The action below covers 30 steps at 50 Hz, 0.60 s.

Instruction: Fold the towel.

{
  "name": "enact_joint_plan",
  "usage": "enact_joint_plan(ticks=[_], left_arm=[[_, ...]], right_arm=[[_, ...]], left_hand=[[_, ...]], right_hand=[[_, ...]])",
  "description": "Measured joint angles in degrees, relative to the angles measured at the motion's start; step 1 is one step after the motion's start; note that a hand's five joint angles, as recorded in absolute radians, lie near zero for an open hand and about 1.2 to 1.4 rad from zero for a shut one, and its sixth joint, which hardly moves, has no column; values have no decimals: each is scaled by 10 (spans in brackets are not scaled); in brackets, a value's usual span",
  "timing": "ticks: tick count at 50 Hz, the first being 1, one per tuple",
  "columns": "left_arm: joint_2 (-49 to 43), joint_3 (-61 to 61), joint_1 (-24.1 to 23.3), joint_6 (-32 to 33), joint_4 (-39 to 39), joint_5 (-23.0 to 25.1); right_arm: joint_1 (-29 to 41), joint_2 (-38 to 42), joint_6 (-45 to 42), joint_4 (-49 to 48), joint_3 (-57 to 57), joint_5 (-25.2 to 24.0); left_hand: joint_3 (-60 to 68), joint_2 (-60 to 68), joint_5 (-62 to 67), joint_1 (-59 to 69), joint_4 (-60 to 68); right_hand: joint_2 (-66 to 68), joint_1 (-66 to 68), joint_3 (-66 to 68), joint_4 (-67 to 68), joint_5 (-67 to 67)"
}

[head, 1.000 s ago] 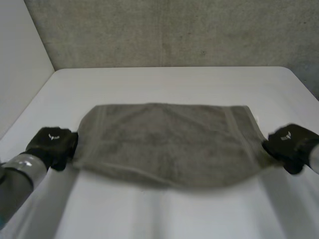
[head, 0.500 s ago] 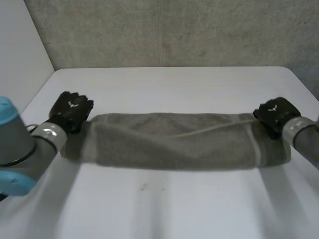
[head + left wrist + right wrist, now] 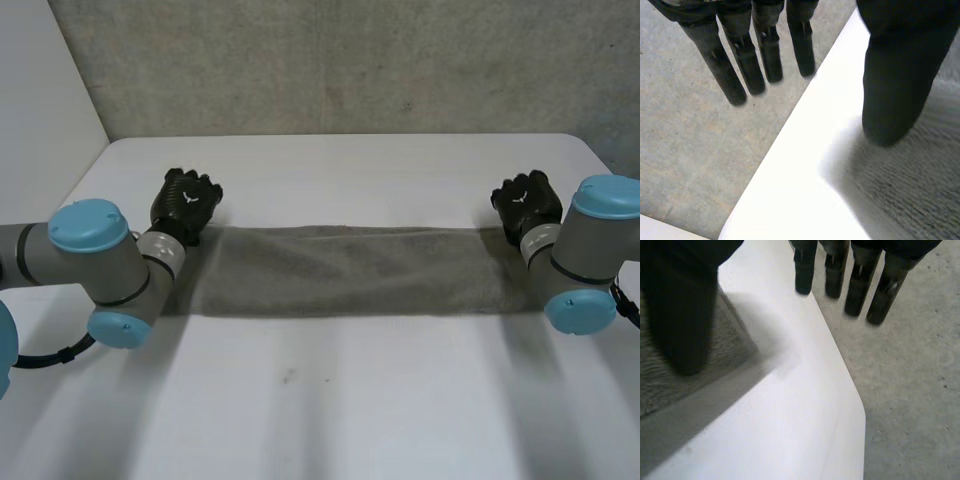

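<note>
**Head view.** The towel (image 3: pixel 350 270) lies on the white table (image 3: pixel 330 400), folded into a long, narrow band. Its long axis runs across the table from my left side to my right, roughly parallel to the far edge. My left hand (image 3: pixel 185 203) sits at the far corner of the band's left end. My right hand (image 3: pixel 525 203) sits at the far corner of the right end. The whole band lies between the two hands, and my arms reach in alongside its short ends.

**Left wrist view.** The fingers (image 3: pixel 740 65) of my left hand are straight and lie side by side, held well apart from the thumb (image 3: pixel 897 85), and they pinch nothing. They are seen against the grey wall (image 3: pixel 700 150) behind the table. The thumb hangs over the towel's corner, and I cannot tell whether it touches the cloth.

**Right wrist view.** My right hand is likewise spread, with its fingers (image 3: pixel 855 275) straight, apart from the thumb (image 3: pixel 680 315), and grasping nothing. The towel's end lies under the thumb, and bare table lies under the palm.
</note>
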Motion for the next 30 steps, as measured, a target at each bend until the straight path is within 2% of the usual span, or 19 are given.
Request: enact_joint_plan(ticks=[1, 2, 5, 8, 11, 15, 18, 19, 21, 25, 30], left_arm=[[1, 0, -1, 1, 0, -1], [2, -1, -3, 1, -1, -5], [14, -3, -9, 1, -2, -24], [41, -15, -11, -3, -3, -50], [74, -36, -10, -7, -4, -69], [161, -104, -6, -33, -5, -83], [178, -118, -6, -41, -5, -84], [221, -159, -5, -69, -5, -84], [231, -168, -5, -76, -5, -84], [286, -237, -10, -147, -4, -82], [308, -284, -15, -201, 0, -81]], right_arm=[[0, -2, 0, 0, 0, 4], [0, -4, 1, 1, 1, 8], [0, -40, 13, 5, 13, 31], [-1, -94, 36, 10, 38, 38], [-3, -142, 55, 21, 64, 33], [-6, -226, 78, 88, 120, -4], [-7, -240, 82, 109, 132, -15], [-13, -263, 94, 162, 158, -38], [-15, -267, 97, 174, 164, -42], [-37, -276, 131, 235, 202, -64], [-67, -272, 151, 228, 241, -83]], left_hand=[[-82, -92, -82, -86, -84], [-124, -128, -124, -124, -125], [-209, -209, -201, -198, -207], [-238, -239, -225, -228, -239], [-247, -247, -228, -235, -246], [-251, -251, -230, -239, -250], [-252, -252, -231, -239, -250], [-253, -253, -231, -241, -251], [-253, -253, -231, -241, -252], [-253, -253, -231, -241, -252], [-253, -253, -231, -241, -252]], right_hand=[[-23, -14, -21, -29, -27], [-35, -20, -37, -44, -42], [-53, -26, -64, -61, -63], [-53, -26, -64, -61, -64], [-53, -26, -64, -61, -64], [-53, -26, -64, -61, -64], [-53, -26, -64, -61, -64], [-53, -26, -64, -61, -66], [-53, -26, -64, -61, -66], [-33, -22, -38, -45, -44], [52, 59, 51, 44, 31]])
